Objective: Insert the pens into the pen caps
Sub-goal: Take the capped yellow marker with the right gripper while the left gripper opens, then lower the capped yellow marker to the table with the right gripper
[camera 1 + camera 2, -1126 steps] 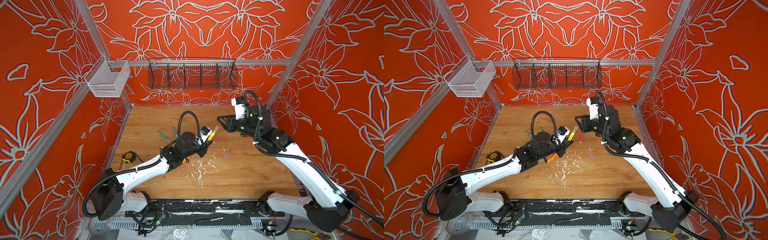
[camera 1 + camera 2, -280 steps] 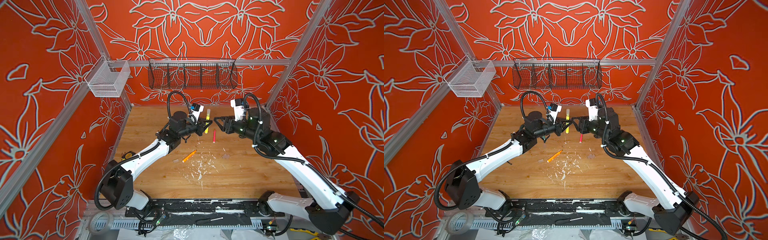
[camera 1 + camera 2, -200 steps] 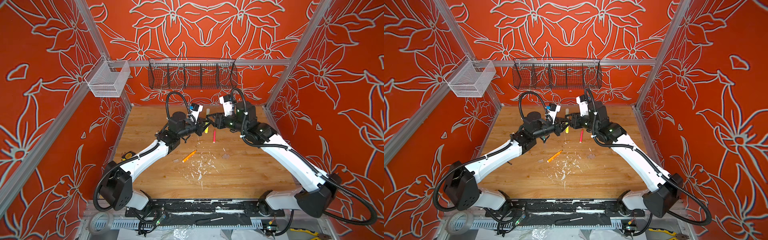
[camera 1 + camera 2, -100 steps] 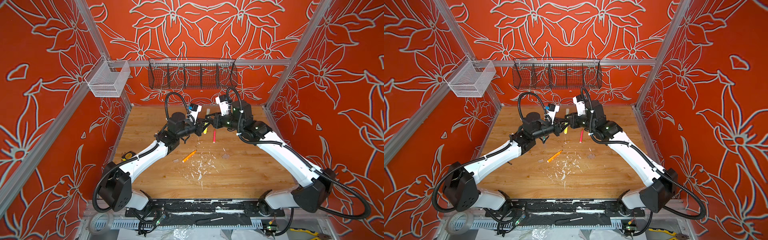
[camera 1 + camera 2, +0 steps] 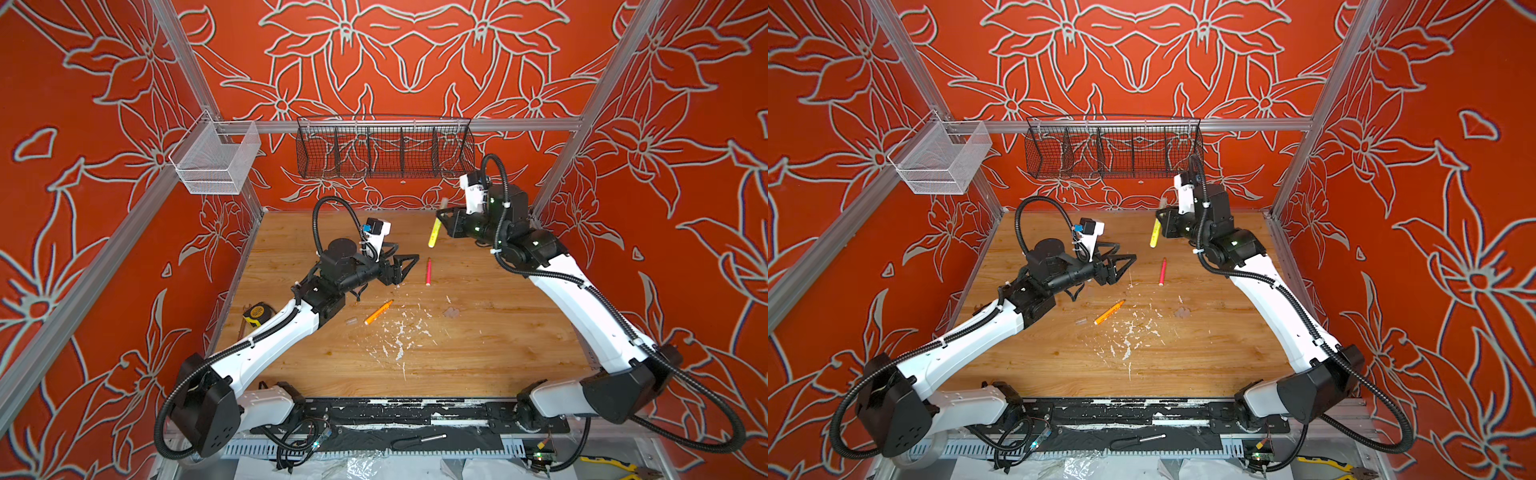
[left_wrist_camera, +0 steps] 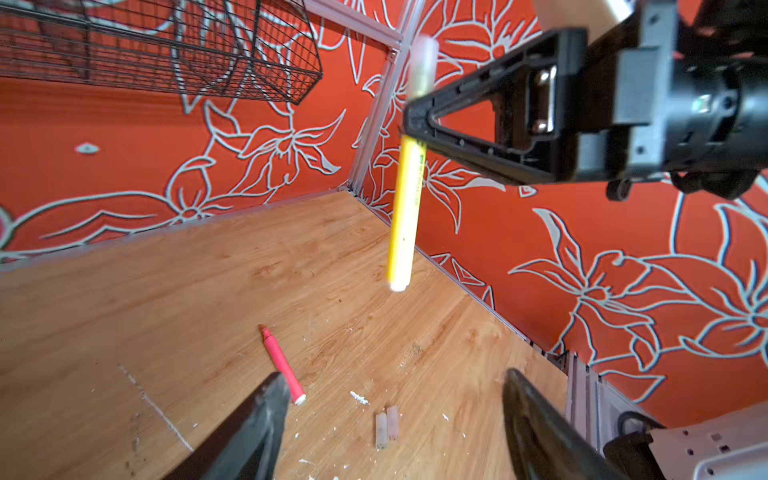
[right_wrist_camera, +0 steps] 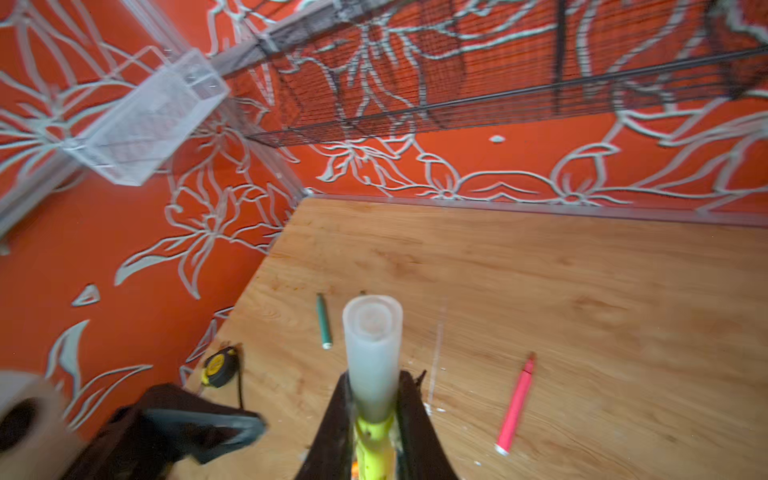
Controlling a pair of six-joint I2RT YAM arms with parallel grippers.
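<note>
The yellow pen (image 5: pixel 434 232) hangs butt down over the far side of the tabletop (image 5: pixel 478 353), clamped in my closed right fingers (image 5: pixel 441 217). A clear cap (image 7: pixel 372 345) sits on its upper end, so I judge one pen done. My left fingers (image 5: pixel 405 262) are spread wide and hold nothing. The pink pen (image 5: pixel 428 271), orange pen (image 5: pixel 379 311) and a teal pen (image 7: pixel 323 320) lie uncapped, with loose caps (image 6: pixel 386 419) nearby. The black wire basket (image 5: pixel 384 145) and white mesh basket (image 5: pixel 216 162) look empty.

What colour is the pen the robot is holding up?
The pen is yellow; the left wrist view shows it best.
</note>
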